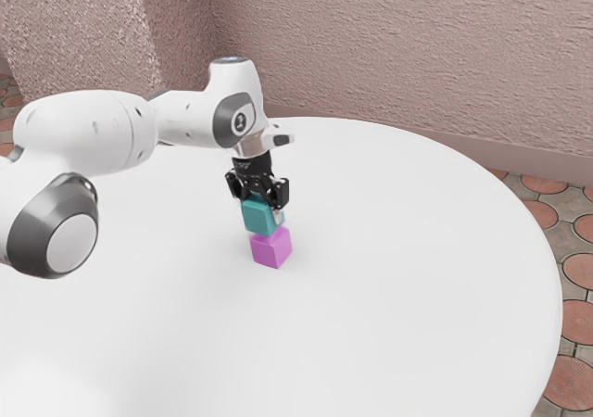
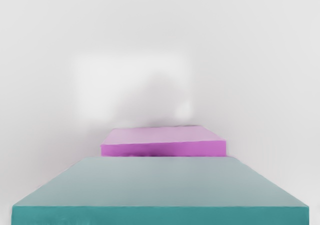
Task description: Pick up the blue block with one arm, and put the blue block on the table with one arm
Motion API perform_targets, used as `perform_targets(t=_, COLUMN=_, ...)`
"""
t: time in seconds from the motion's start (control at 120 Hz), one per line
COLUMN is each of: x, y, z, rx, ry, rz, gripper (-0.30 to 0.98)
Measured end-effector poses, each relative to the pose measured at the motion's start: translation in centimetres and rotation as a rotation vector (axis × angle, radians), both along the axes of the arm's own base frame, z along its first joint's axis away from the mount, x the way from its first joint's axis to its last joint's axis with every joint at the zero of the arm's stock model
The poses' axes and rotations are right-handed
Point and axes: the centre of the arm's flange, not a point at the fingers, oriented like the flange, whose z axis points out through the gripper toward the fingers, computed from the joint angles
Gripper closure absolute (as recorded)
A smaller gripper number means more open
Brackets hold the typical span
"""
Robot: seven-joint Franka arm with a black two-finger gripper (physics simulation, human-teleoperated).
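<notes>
The black gripper point(image 1: 260, 206) is reaching down over the white table point(image 1: 408, 287), and its two fingers are clamping the blue block point(image 1: 262, 217), a teal-looking cube, from opposite sides. In the exterior view the blue block is hanging just below the gripper's body, and its lower edge is overlapping the pink block point(image 1: 271, 249) as the camera is seeing it. The pink block is sitting on the table. In the wrist view the blue block is lying close under the hand, showing its pale top and a darker side, while the pink block is showing just past its far edge, with the near side of the pink block facing the hand. Whether the two blocks are touching, I cannot tell. A brighter patch with a soft shadow is spreading over the table past the pink block. The white arm point(image 1: 88, 130) is coming in from the exterior view's left, and a rough pinkish wall point(image 1: 398, 56) is standing behind the table.
</notes>
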Motion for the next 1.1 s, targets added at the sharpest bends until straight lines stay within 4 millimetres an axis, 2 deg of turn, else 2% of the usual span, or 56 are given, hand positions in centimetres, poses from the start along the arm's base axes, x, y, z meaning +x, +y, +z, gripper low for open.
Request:
perform_targets(t=0.042, x=0.0, y=-0.9, z=0.6, rx=0.0, ry=-0.009, rz=-0.013, gripper=0.29)
perform_targets(t=0.108, x=0.0, y=-3.8, z=1.6, rx=-0.001, ry=-0.025, rz=-0.054, gripper=0.3)
perform_targets(t=0.25, x=-0.5, y=-12.5, z=3.8, rx=-0.016, ry=-0.068, rz=-0.172, gripper=0.3)
perform_targets(t=0.292, x=-0.7, y=-14.8, z=3.5, rx=-0.025, ry=-0.07, rz=-0.199, gripper=0.31)
perform_targets(t=0.358, x=-1.0, y=-17.1, z=2.4, rx=-0.038, ry=-0.058, rz=-0.224, gripper=0.3)
perform_targets(t=0.475, x=-1.2, y=-20.0, z=-2.0, rx=-0.062, ry=-0.009, rz=-0.248, gripper=0.3)
perform_targets(t=0.55, x=-1.3, y=-20.6, z=-3.3, rx=-0.072, ry=0.004, rz=-0.247, gripper=0.3)
perform_targets(t=0.7, x=-1.3, y=-20.7, z=-3.7, rx=-0.082, ry=0.004, rz=-0.24, gripper=0.3)
perform_targets(t=0.925, x=-1.1, y=-20.1, z=-3.5, rx=-0.087, ry=-0.003, rz=-0.229, gripper=0.12)
perform_targets(t=0.975, x=-0.8, y=-19.2, z=-2.5, rx=-0.081, ry=-0.018, rz=-0.218, gripper=0.09)
perform_targets(t=1.1, x=-0.3, y=-15.7, z=4.5, rx=-0.044, ry=-0.106, rz=-0.18, gripper=0.05)
